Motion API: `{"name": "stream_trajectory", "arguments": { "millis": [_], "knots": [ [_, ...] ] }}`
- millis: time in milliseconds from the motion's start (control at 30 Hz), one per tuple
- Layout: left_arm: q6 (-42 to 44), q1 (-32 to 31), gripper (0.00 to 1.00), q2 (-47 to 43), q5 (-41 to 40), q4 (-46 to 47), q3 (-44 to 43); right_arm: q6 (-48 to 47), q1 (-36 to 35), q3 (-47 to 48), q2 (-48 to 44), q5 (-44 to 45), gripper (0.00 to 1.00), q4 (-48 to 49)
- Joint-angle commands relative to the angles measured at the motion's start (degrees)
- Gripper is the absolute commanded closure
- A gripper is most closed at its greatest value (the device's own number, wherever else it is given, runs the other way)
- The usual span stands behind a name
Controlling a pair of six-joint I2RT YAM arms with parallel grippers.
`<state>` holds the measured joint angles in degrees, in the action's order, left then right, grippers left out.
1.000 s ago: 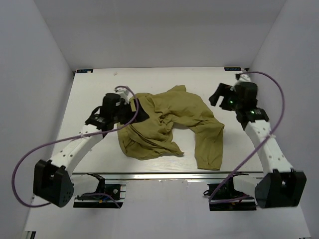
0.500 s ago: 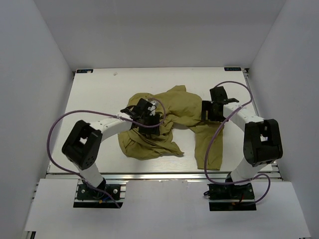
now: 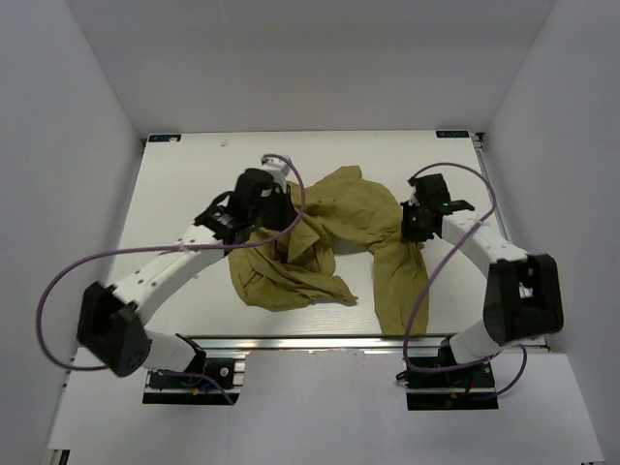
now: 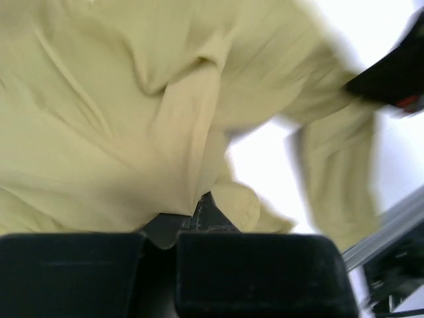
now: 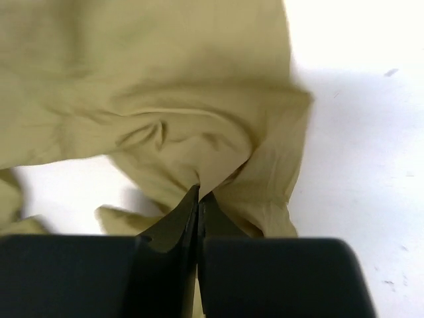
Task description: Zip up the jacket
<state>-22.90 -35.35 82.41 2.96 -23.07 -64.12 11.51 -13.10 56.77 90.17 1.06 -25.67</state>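
At the near edge of the surface, the jacket was found lying in a crumpled heap, with one long sleeve stretched toward the near right and a bunched fold toward the near left. A little farther in, the left end effector was seen fully closed, with a pinch of olive cloth apparently caught between its tips on the left side of the heap. The right end effector was likewise closed tight on a gathered fold at the top of the sleeve, on the right side. The garment was judged to be light, thin and very soft. It would be expected to sag, wrinkle and slide over itself when lifted, with no stiffness to be relied upon, and a shallow pinch might be lost under a pull. No zip, teeth or slider could be made out in any view, so the front opening was judged not yet to be exposed. Hold would best be taken at the firmer hems beside the zip track, once these were found, and the cloth drawn flat. Farther back, the surface ran on to the rear wall. No container of any kind was visible, so no contents could be reported.
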Motion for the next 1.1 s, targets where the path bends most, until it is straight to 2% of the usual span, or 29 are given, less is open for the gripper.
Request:
{"name": "stream_trajectory", "arguments": {
  "millis": [0,100,200,300,367,467,533,600,667,700,800,900,967,1000,1067],
  "knots": [
    [1.36,0.02,1.0,-12.85,-1.64,4.7,-3.64,-0.35,0.27,3.42,-11.13,-2.12,1.0,1.5],
    [1.36,0.02,1.0,-21.2,-1.56,7.16,-4.17,-0.87,0.18,6.06,-24.64,-1.41,1.0,2.64],
    [1.36,0.02,1.0,-26.06,-0.24,8.3,-6.89,-1.4,0.18,10.36,-34.23,-1.59,1.0,3.96],
    [2.33,0.02,1.0,-30.11,4.76,9.62,-12.42,-1.84,0.18,16.6,-41.01,-1.67,1.0,5.63],
    [2.5,0.02,1.0,-31.34,7.56,10.59,-17.93,-2.28,0.18,20.46,-42.96,-1.68,1.0,6.25],
    [2.07,0.02,1.0,-30.74,8.82,10.5,-27.42,-4.12,0.27,31.69,-44.47,-1.41,1.0,4.76],
    [2.5,0.02,1.0,-30.03,8.47,10.85,-31.66,-6.05,0.27,35.67,-44.64,2.87,1.0,4.05],
    [3.47,0.02,1.0,-28.45,4.45,11.82,-35.96,-7.98,0.27,38.92,-44.56,5.52,1.0,4.83],
    [4.08,0.02,1.0,-26.35,0.05,10.86,-38.7,-10.09,0.18,40.16,-43.86,11.84,1.0,5.19],
    [4.26,0.02,1.0,-23.29,-4.32,10.51,-41.06,-10.54,0.18,41.04,-42.11,13.6,1.0,4.58],
    [4.7,0.02,1.0,-15.74,-9.0,8.75,-44.15,-10.63,0.18,42.46,-37.55,17.39,1.0,1.33],
    [5.23,0.02,1.0,-7.4,-12.44,8.04,-44.52,-9.75,0.18,36.5,-34.2,20.64,1.0,1.76],
    [7.15,0.2,1.0,-2.98,-19.54,8.39,-43.38,-9.14,0.27,28.42,-32.26,21.97,1.0,4.56],
    [7.77,0.55,1.0,2.09,-23.49,9.18,-41.98,-8.79,0.45,25.35,-31.47,20.75,1.0,5.45],
    [5.95,5.61,1.0,8.26,-21.26,8.4,-42.14,-7.3,2.63,17.19,-28.32,18.38,1.0,8.0]
  ]
}}
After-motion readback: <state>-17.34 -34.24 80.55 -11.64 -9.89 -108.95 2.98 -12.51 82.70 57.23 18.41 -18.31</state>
